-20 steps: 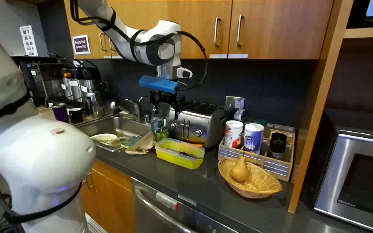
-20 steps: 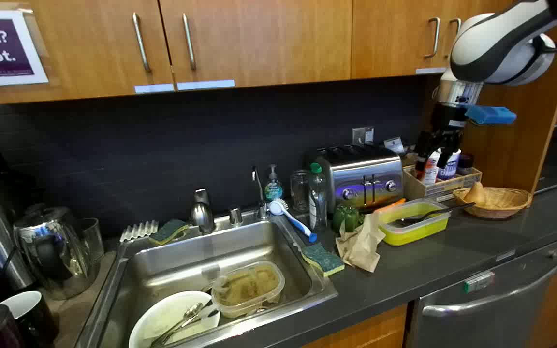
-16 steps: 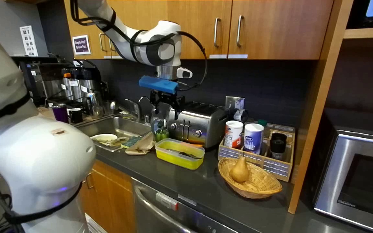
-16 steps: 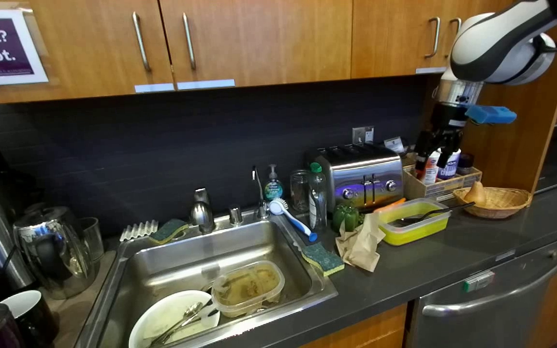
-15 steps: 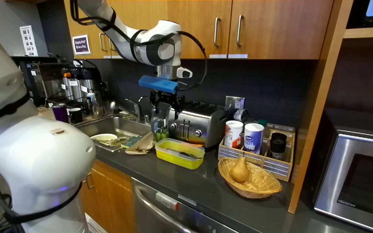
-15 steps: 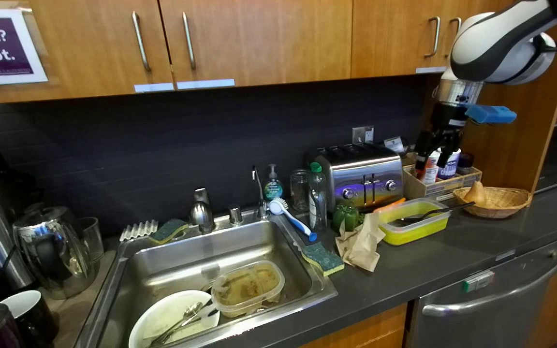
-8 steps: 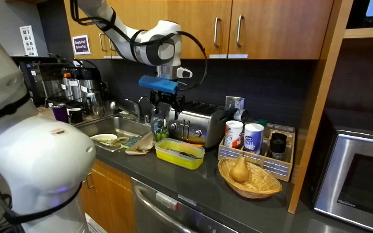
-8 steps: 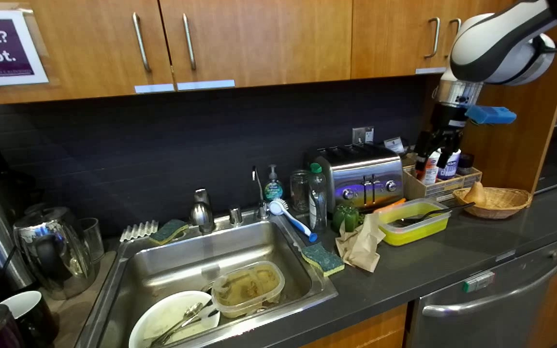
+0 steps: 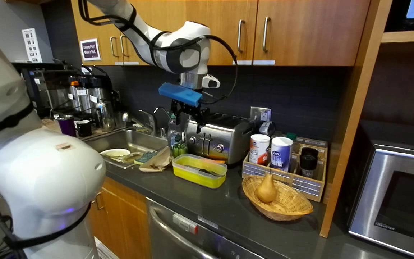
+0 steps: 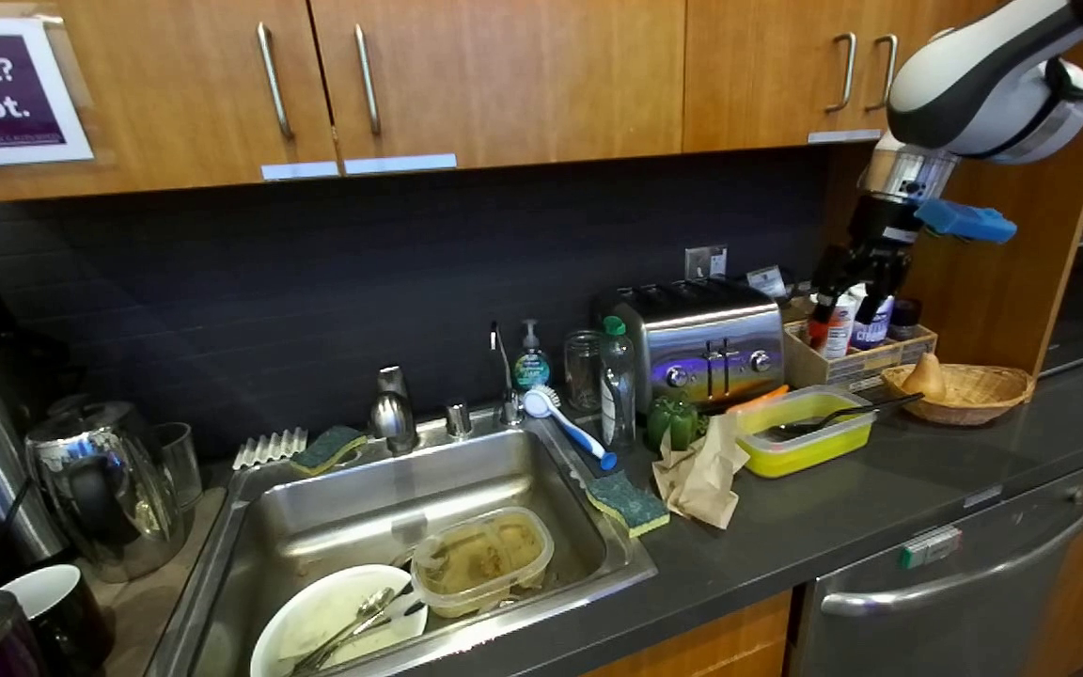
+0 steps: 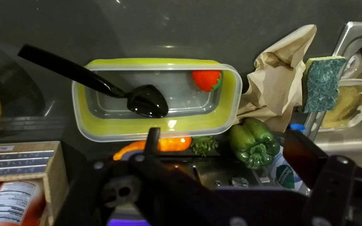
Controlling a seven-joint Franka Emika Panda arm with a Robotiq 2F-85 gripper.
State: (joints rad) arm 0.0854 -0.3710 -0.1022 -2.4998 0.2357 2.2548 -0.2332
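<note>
My gripper (image 9: 188,126) is open and empty, in the air above the counter in front of the toaster (image 9: 219,138). It also shows in an exterior view (image 10: 844,315) and in the wrist view (image 11: 226,144). Below it is a yellow-green container (image 11: 156,136) holding a black spoon (image 11: 148,100), its handle over the rim, and a red, green-leaved toy-like piece (image 11: 206,79). An orange carrot (image 11: 174,143) lies between container and toaster. A green pepper (image 11: 254,144) sits beside the container, with a crumpled brown paper (image 11: 272,84) touching or very near both.
A wicker basket (image 9: 297,205) with a pear (image 9: 266,189) stands by a wooden organizer (image 9: 282,176) of canisters. A sink (image 10: 297,512) with dishes, a sponge (image 10: 629,503) and a clear bottle (image 10: 617,385) are on the other side. Cabinets (image 9: 307,32) hang overhead.
After standing still until about half a second ago, the arm and gripper have shifted slightly right in both exterior views, with a small tilt. The fingers stay open. The objects have not moved.
</note>
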